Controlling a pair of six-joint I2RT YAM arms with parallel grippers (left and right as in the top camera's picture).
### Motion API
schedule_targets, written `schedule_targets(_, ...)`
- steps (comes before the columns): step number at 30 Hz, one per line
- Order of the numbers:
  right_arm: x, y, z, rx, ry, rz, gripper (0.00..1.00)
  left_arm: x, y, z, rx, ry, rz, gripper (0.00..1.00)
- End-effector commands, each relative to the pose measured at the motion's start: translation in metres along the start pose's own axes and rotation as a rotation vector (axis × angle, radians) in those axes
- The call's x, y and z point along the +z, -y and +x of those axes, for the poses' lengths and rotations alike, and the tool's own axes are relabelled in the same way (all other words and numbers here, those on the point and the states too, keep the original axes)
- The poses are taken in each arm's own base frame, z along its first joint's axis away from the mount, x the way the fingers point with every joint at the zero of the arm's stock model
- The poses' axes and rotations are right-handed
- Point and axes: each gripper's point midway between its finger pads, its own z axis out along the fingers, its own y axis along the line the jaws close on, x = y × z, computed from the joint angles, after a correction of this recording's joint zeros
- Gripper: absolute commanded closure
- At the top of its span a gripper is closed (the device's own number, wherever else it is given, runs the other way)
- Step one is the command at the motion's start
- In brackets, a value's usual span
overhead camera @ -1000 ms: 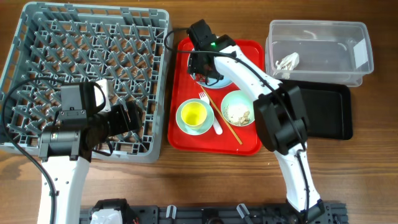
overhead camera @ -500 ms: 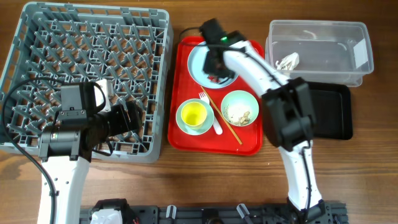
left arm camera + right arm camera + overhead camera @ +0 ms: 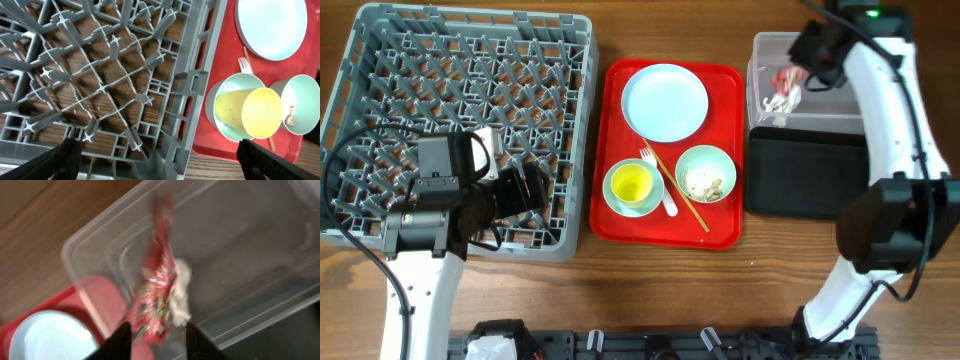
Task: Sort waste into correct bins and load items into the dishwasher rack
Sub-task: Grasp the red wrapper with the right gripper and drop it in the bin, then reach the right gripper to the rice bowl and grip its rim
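My right gripper (image 3: 800,62) hovers over the clear tub (image 3: 880,62), open. The red snack wrapper (image 3: 155,290) hangs blurred in the gap between its fingers (image 3: 118,342), just above the white crumpled scrap (image 3: 181,297) lying in the tub. The white plate (image 3: 665,102) sits bare on the red tray. The yellow cup (image 3: 631,183) stands in one green bowl (image 3: 220,115). The other bowl (image 3: 706,174) holds crumbs. A white fork (image 3: 658,180) and chopsticks (image 3: 682,194) lie between them. My left gripper (image 3: 162,160) is open over the grey rack's (image 3: 460,120) near right corner.
The black tray (image 3: 810,170) lies just in front of the clear tub, right of the red serving tray (image 3: 720,230). The rack's upright pegs (image 3: 100,87) fill the left part of the left wrist view. Bare wooden table runs along the front edge.
My right arm swung from the plate on the red tray over to the clear tub, carrying the red wrapper, and its jaws have parted there. The left arm has not moved.
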Motion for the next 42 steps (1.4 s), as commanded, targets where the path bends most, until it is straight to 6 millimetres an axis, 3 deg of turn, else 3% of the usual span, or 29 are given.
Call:
schedule_targets(1,-0.004,0.004,-0.014,-0.011,0.000,-0.071,0.51,-0.004,0.004,-0.006,-0.004,0.016,0.019,0.00)
schedule_targets(6,-0.055,-0.028,0.009,-0.246,-0.064,-0.329,0.37,-0.004,0.004,-0.006,-0.004,0.016,0.019,0.00)
schedule_targets(10,-0.087,-0.006,0.042,-0.263,-0.161,-0.288,0.35,-0.004,0.004,-0.006,-0.003,0.016,0.019,0.00)
schedule_targets(17,-0.115,0.020,0.101,-0.344,-0.307,-0.245,0.38,-0.004,0.004,-0.006,-0.004,0.016,0.019,0.00)
schedule_targets(22,-0.124,-0.005,0.146,-0.477,-0.261,-0.315,0.36,-0.004,0.005,-0.006,-0.003,0.016,0.019,0.00)
schedule_targets(26,-0.099,-0.039,0.197,-0.590,-0.294,-0.360,0.34,-0.004,0.004,-0.006,-0.004,0.016,0.019,0.00)
schedule_targets(29,-0.070,-0.059,0.231,-0.631,-0.314,-0.361,0.35,-0.004,0.004,-0.006,-0.004,0.016,0.019,0.00)
schedule_targets(36,-0.001,-0.087,0.266,-0.607,-0.328,-0.256,0.36,-0.004,0.005,-0.006,-0.003,0.016,0.019,0.00)
schedule_targets(38,0.021,-0.089,0.275,-0.567,-0.360,-0.224,0.36,-0.004,0.004,-0.006,-0.004,0.016,0.019,0.00)
schedule_targets(42,0.054,-0.085,0.290,-0.486,-0.412,-0.159,0.47,-0.004,0.004,-0.006,-0.004,0.016,0.019,0.00)
